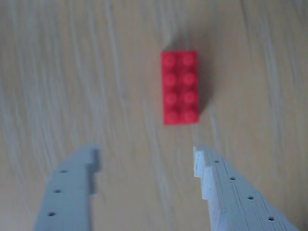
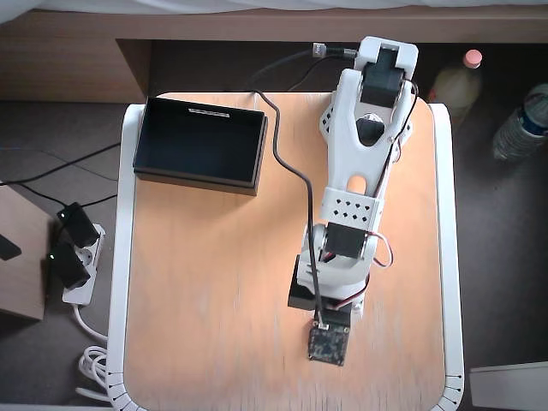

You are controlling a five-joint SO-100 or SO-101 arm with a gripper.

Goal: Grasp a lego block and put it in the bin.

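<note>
1. On the counter (image 2: 205, 282), a light wood top with a pale grain and a white rounded edge, the white arm (image 2: 364, 163) reaches from the far edge toward the near edge in the overhead view.
2. In the wrist view, the lego block (image 1: 180, 87) lies flat on the bare wood, studs up, its long side running away from the camera.
3. The jaws (image 1: 147, 161) stand wide open and hold nothing; both pale fingers enter from the bottom of the wrist view, and the block sits just beyond their tips, apart from both, nearer the right-hand finger's line.
4. The wrist picture is slightly blurred, so finer detail on the block cannot be told.
5. In the overhead view the block is hidden beneath the arm's wrist and the small camera board (image 2: 329, 344).
6. The bin (image 2: 199, 141) sits at the counter's far left corner in the overhead view, well apart from the arm's end, its inside dark.
7. A black cable (image 2: 282, 145) runs across the counter along the arm.
8. Around the counter lies dark floor: a white power strip (image 2: 75, 265) with black plugs at left, and bottles (image 2: 521, 128) at upper right.
</note>
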